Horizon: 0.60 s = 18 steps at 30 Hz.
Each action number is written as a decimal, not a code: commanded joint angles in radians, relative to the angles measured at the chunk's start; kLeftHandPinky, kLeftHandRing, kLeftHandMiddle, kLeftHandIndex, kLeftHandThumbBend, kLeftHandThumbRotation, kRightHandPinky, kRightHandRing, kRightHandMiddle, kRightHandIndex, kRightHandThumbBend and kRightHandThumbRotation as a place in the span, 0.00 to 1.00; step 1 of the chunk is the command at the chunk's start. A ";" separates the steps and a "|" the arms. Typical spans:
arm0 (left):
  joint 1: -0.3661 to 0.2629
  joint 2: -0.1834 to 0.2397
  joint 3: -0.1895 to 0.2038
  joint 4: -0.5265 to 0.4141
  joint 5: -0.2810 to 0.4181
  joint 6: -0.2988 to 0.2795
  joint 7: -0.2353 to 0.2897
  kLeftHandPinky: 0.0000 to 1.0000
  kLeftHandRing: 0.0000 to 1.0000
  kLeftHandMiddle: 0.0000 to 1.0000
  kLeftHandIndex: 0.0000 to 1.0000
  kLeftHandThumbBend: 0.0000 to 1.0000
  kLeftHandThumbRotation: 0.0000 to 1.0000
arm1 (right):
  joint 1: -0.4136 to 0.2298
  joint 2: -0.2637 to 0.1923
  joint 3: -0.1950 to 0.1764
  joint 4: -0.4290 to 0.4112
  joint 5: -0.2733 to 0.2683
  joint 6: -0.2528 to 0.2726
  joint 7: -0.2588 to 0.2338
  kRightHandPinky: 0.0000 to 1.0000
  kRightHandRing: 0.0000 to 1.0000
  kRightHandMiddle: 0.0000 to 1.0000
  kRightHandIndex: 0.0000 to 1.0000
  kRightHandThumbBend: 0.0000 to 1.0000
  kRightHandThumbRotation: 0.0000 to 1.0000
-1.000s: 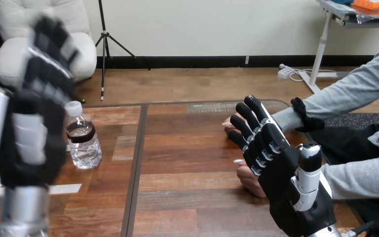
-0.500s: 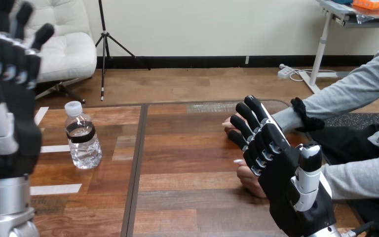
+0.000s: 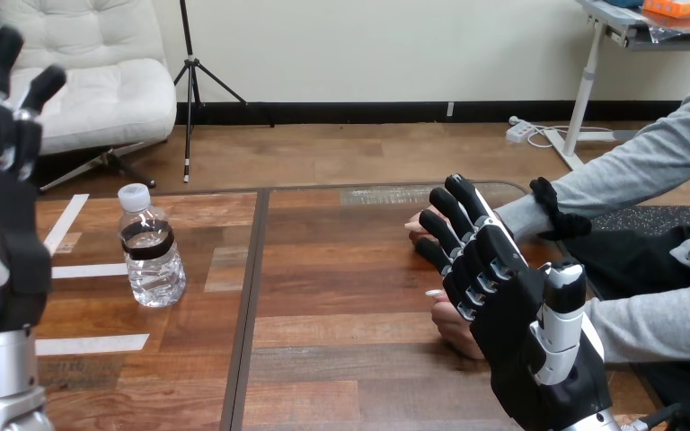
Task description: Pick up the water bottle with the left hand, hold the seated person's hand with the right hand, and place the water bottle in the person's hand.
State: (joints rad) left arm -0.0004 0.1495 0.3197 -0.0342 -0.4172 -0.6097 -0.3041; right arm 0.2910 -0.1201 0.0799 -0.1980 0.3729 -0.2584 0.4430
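Observation:
A clear water bottle [image 3: 150,248] with a white cap and dark label band stands upright on the wooden table [image 3: 341,359] at the left. My left hand [image 3: 0,224] is raised at the left edge, fingers straight and open, well apart from the bottle. My right hand [image 3: 503,305] is open at the right, fingers straight, in front of the person's two hands. The person's far hand [image 3: 416,229] rests on the table behind my fingertips. The person's near hand [image 3: 454,325] lies behind my palm; whether they touch I cannot tell.
The person's grey sleeves [image 3: 629,171] reach in from the right edge. A dark seam [image 3: 250,296] runs down the tabletop between the bottle and the hands. White tape strips [image 3: 90,343] lie on the table's left side.
My left hand has swung leftward, away from the bottle toward the view's edge. The right hand, the bottle and the person's hands have stayed put.

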 commanded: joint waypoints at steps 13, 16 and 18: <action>-0.052 0.019 0.036 0.135 0.038 -0.007 0.011 0.91 1.00 1.00 0.96 0.83 0.94 | -0.031 -0.001 -0.001 -0.066 0.002 -0.002 0.004 1.00 1.00 1.00 1.00 0.99 1.00; -0.061 0.022 0.041 0.163 0.063 -0.010 0.030 0.92 1.00 1.00 0.96 0.83 0.95 | -0.030 -0.001 -0.001 -0.068 0.004 0.001 0.004 1.00 1.00 1.00 1.00 0.99 1.00; -0.067 0.024 0.042 0.180 0.070 -0.014 0.036 0.93 1.00 1.00 0.96 0.83 0.96 | -0.029 -0.001 -0.001 -0.070 0.001 0.000 0.003 1.00 1.00 1.00 1.00 0.99 1.00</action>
State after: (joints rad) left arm -0.0018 0.1526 0.3526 0.0938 -0.3788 -0.6136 -0.2855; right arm 0.2911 -0.1212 0.0797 -0.1981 0.3730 -0.2550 0.4432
